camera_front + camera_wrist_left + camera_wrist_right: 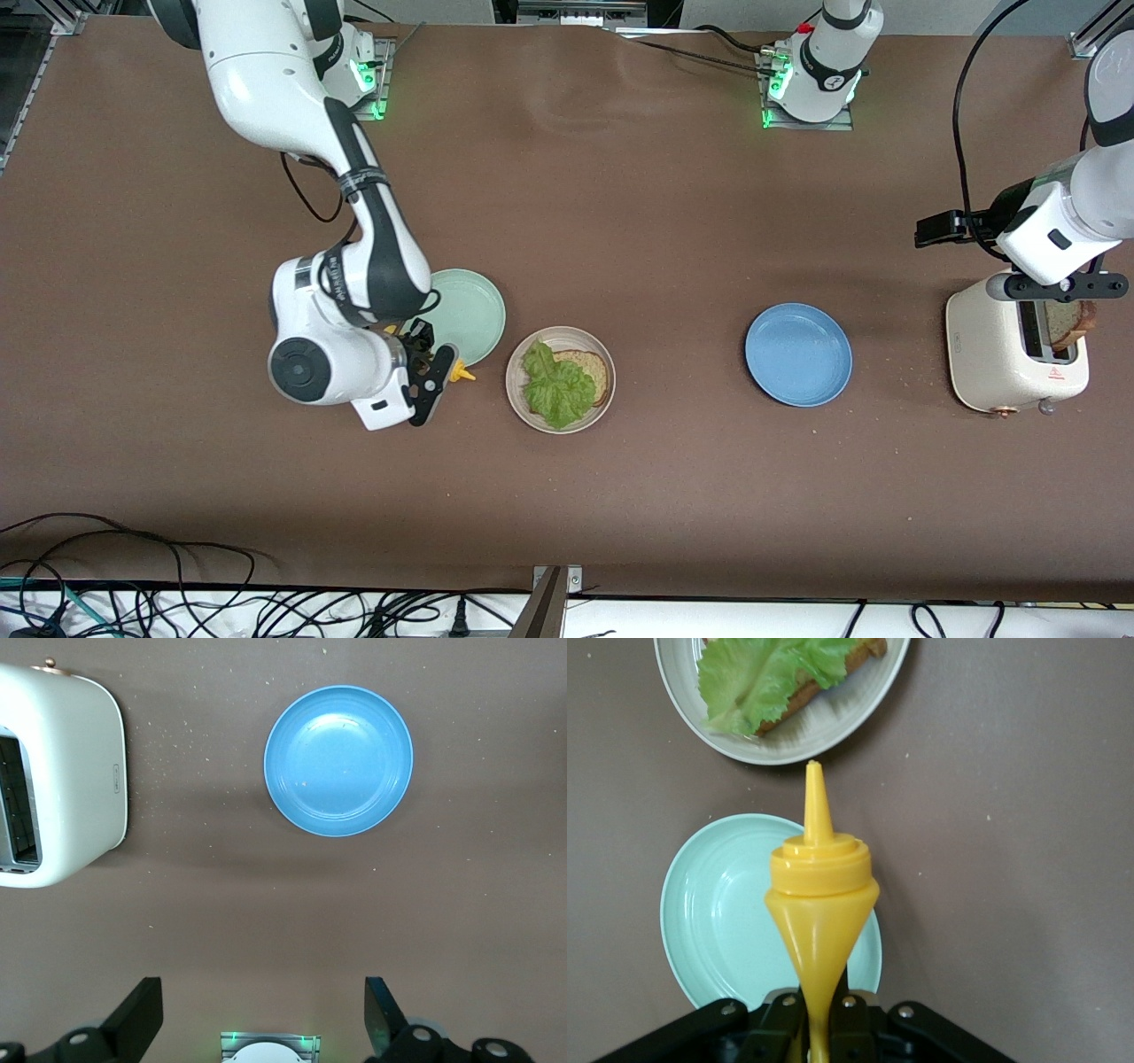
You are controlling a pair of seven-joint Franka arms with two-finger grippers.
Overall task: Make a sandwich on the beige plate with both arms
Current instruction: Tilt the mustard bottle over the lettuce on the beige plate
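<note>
The right claw is clamped on a yellow squeeze bottle, its nozzle pointing out from the claw toward the beige plate. Directly under the bottle and claw lies the mint-green plate on the tabletop; just past the nozzle tip is the beige plate, which carries one brown bread slice with a crinkled green lettuce leaf on top of it.

The left claw hangs with its fingers spread wide apart and nothing between them, above a cream toaster at the left arm's end of the tabletop. A second bread slice stands in the toaster's slot. Farther out from this claw, toward the beige plate, lies the blue plate, with small crumbs scattered on the tabletop around it.
</note>
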